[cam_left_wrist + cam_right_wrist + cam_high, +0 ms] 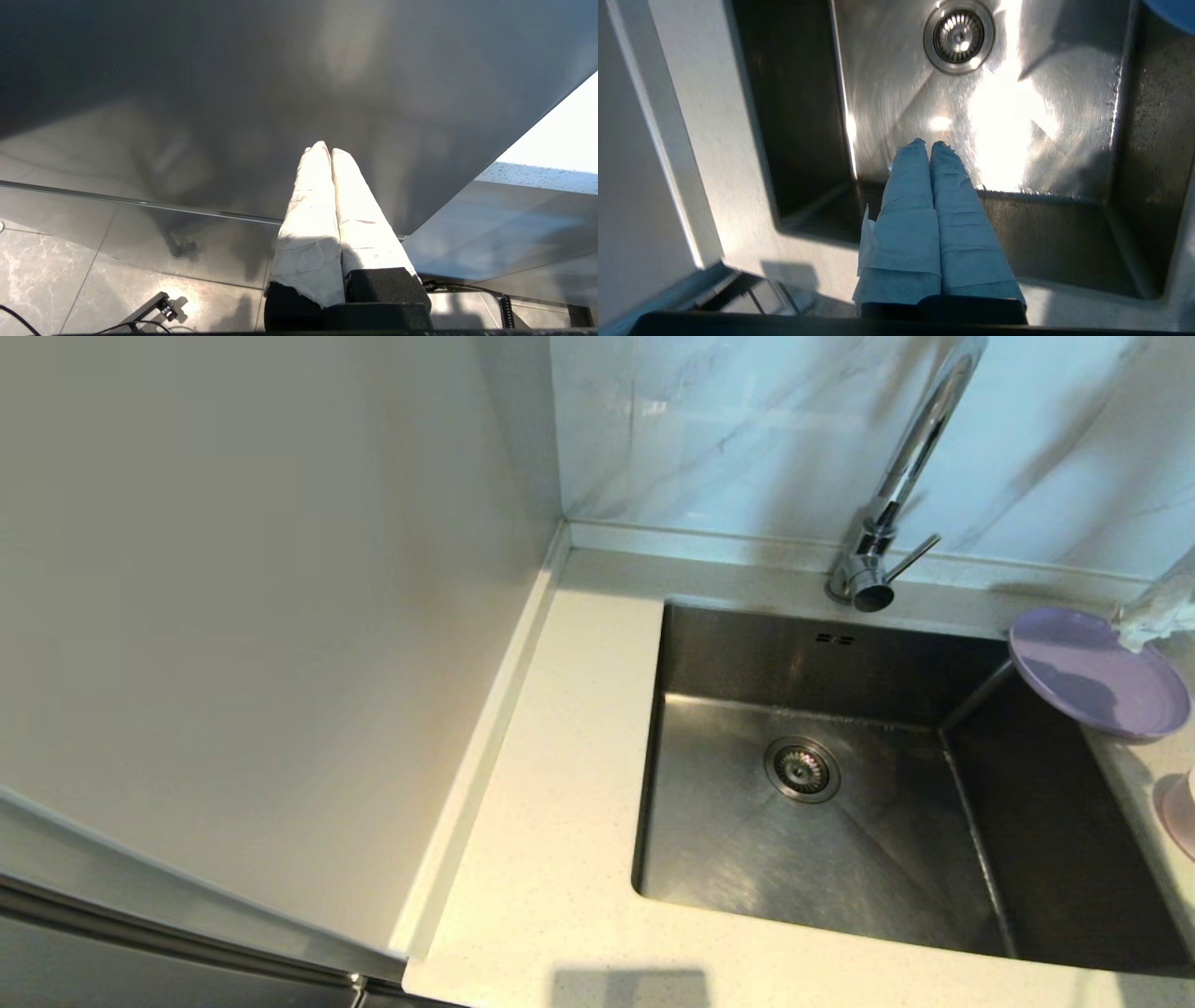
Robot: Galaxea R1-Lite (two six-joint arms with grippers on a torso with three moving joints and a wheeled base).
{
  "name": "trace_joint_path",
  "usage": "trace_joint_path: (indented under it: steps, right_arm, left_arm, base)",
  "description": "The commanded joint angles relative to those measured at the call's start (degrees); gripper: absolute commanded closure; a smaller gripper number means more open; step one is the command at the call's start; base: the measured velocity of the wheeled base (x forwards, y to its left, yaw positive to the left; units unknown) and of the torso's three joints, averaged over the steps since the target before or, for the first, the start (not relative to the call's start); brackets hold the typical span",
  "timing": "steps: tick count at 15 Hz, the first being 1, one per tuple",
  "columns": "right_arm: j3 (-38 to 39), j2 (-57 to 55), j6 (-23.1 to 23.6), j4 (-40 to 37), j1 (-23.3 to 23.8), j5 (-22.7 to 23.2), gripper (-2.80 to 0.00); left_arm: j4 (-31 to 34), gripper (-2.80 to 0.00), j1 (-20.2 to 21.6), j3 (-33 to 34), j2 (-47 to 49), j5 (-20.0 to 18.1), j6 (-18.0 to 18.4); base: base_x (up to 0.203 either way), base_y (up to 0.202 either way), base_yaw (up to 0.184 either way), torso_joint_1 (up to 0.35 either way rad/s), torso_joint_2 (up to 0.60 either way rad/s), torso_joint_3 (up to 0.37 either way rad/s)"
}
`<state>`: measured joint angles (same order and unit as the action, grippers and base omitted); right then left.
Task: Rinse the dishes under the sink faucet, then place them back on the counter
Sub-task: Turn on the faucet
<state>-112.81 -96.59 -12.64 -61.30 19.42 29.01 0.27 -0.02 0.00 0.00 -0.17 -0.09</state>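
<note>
The lilac-purple plate (pixel 1097 677) lies on the counter (pixel 551 803) at the sink's far right corner, its edge hanging over the basin. Only a sliver of the pale pink bowl (pixel 1181 812) shows at the right border, nearer than the plate. At the back of the basin stands the chrome faucet (pixel 901 476), its thin lever pointing right. My right gripper (pixel 929 142), its fingers wrapped in paper, is shut and empty above the front part of the sink; its fingertips show at the right border of the head view. My left gripper (pixel 325 148) is parked low beside a grey cabinet, shut and empty.
The steel sink (pixel 747 859) has a round drain (pixel 802 769) in its floor. The crumpled whitish wrapping (pixel 1158 607) seen by the plate is on my right gripper's fingertips. A tall pale panel (pixel 233 616) walls off the counter's left side. Tiled floor and cables (pixel 154 308) lie below the left arm.
</note>
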Motion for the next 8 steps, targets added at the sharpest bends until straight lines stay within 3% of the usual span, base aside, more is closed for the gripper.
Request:
trace_joint_path:
  steps: [1, 2, 6, 7, 8]
  right_arm:
    - [0.1, -1.1, 9.0, -2.5, 0.1, 1.5, 0.00]
    - [-0.2, -1.6, 12.2, -2.7, 0.3, 2.4, 0.00]
    - [-0.3, -3.6, 12.2, 0.8, 0.7, 3.6, 0.00]
    - [-0.3, -4.3, 8.7, 4.3, 1.5, 6.9, 0.00]
    - [-0.3, -4.9, 1.8, 8.8, 2.1, 10.2, 0.00]
  left_arm:
    - [0.0, 0.00, 0.0, 0.0, 0.0, 0.0, 0.0]
    - [0.0, 0.00, 0.0, 0.0, 0.0, 0.0, 0.0]
    - [0.0, 0.00, 0.0, 0.0, 0.0, 0.0, 0.0]
    - [0.0, 0.00, 0.0, 0.0, 0.0, 0.0, 0.0]
    - [0.0, 0.00, 0.0, 0.0, 0.0, 0.0, 0.0]
  base:
    - [0.000, 0.000, 0.000, 0.000, 0.00, 0.000]
    - [0.000, 0.000, 0.000, 0.000, 0.00, 0.000]
    - [0.000, 0.000, 0.000, 0.000, 0.00, 0.000]
    - [0.000, 0.000, 0.000, 0.000, 0.00, 0.000]
    - [0.000, 0.000, 0.000, 0.000, 0.00, 0.000]
